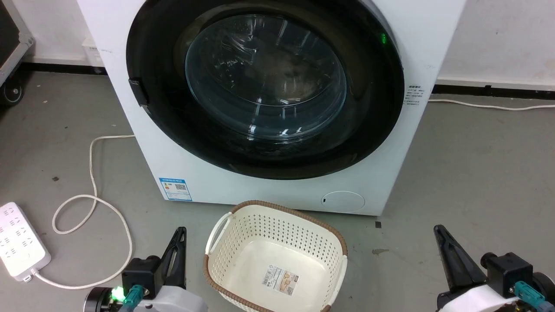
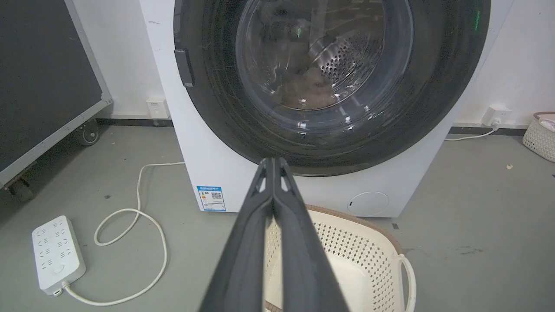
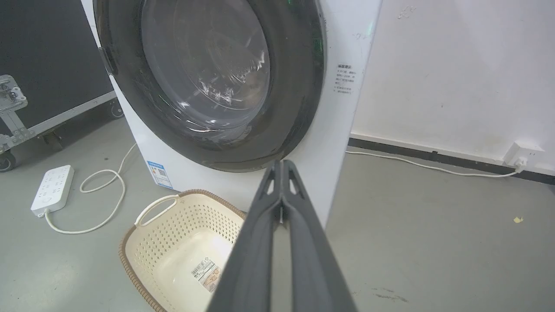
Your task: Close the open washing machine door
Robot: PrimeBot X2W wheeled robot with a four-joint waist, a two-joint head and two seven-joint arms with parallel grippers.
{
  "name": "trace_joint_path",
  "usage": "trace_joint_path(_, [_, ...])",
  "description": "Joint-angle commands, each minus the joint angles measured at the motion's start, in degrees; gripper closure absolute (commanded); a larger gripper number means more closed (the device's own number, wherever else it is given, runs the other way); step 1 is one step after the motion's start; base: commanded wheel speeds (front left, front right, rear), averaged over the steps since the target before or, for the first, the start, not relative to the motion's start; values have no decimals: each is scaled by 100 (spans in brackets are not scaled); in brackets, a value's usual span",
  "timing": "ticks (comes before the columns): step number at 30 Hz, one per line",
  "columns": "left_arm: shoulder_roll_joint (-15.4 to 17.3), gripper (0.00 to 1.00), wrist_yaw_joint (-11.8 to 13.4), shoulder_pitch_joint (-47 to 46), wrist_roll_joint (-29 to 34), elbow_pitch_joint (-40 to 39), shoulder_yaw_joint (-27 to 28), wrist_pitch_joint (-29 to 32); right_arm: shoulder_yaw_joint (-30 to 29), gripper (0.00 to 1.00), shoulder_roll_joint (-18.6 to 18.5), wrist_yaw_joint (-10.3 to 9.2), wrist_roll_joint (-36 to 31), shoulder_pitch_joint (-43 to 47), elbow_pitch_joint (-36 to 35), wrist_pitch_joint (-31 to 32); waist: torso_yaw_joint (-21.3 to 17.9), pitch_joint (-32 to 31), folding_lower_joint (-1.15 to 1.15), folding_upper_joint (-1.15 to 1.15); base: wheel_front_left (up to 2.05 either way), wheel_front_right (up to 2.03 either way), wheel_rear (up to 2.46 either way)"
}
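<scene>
The washing machine door [image 1: 265, 82] is a big round pane with a wide glossy black rim and a bulging clear glass bowl. It lies against the front of the white machine [image 1: 269, 190], with its small black handle [image 1: 138, 92] on the left edge. Through the glass [image 2: 329, 69] the steel drum shows. My left gripper [image 1: 181, 229] is low at the left and my right gripper [image 1: 438, 229] low at the right, both shut, holding nothing and well short of the door [image 3: 204, 73]. The left fingertips [image 2: 273, 161] and the right fingertips [image 3: 282, 163] are pressed together.
A cream perforated basket [image 1: 338, 236] stands on the grey floor between my grippers, just before the machine. A white power strip [image 1: 19, 240] with a looping cable [image 1: 93, 199] lies at the left. A black wheeled case [image 2: 43, 86] stands further left. Another cable [image 3: 433, 167] runs along the right wall.
</scene>
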Motion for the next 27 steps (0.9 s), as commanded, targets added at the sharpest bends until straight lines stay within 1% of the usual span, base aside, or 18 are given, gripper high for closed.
trace_joint_path(1, [5,100,27,-66,41,-43,28,30,15,100,44,-3,-58,-106,-51,33,-1,0,0,0,0,0,0])
trace_joint_path(27, [7,100,73,-105,211,-240,159,333,67,100,124,-3,-205,-192,-147,338,-17,-7,0,0,0,0,0])
